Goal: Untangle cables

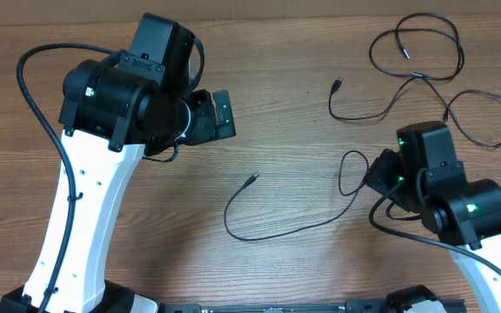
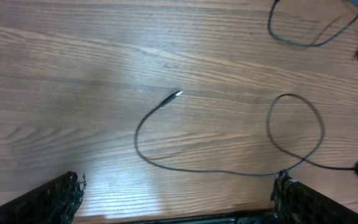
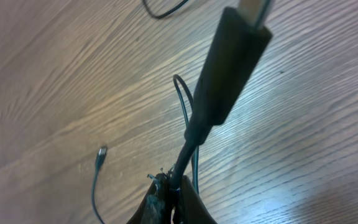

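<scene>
A thin black cable (image 1: 294, 228) lies in the middle of the table, its free plug tip (image 1: 252, 178) pointing up-right; it also shows in the left wrist view (image 2: 166, 163). My right gripper (image 1: 374, 176) is shut on that cable's other end; in the right wrist view the fingers (image 3: 171, 190) pinch the cord just below a black plug (image 3: 232, 68). A second black cable (image 1: 416, 76) lies in loose loops at the back right. My left gripper (image 1: 224, 113) is open and empty, held above the table with its fingers wide apart (image 2: 176, 186).
The wooden table (image 1: 303, 122) carries only the cables. The second cable's plug (image 1: 337, 84) lies left of its loops. Another small plug end (image 3: 102, 152) rests on the wood near my right gripper. The arm bases stand at the front edge.
</scene>
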Robot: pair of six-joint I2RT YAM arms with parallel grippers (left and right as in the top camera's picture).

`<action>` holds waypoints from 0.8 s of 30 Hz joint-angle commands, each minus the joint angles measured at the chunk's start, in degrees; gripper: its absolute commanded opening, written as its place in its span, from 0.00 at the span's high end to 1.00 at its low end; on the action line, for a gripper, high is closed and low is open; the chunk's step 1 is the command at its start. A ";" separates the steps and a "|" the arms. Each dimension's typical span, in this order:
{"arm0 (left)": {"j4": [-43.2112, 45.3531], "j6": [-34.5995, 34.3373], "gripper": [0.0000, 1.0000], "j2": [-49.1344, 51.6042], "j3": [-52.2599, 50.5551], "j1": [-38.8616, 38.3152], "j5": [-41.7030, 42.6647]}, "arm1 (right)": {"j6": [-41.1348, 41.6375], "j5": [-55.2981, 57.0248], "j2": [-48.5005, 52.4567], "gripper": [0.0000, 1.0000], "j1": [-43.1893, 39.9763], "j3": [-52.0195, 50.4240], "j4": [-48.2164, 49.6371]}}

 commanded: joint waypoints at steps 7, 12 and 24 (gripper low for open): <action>-2.08 -0.76 0.00 2.89 0.11 -0.26 -1.79 | 0.72 1.09 -1.03 0.96 -8.04 0.55 -1.31; -2.08 -0.85 0.00 5.05 -0.07 -0.28 -1.11 | -0.81 0.98 -1.01 0.96 -10.14 0.55 -2.23; -2.05 -0.79 0.00 6.54 -0.09 -0.31 -0.44 | -1.46 0.42 -1.03 0.96 -10.14 0.52 -5.49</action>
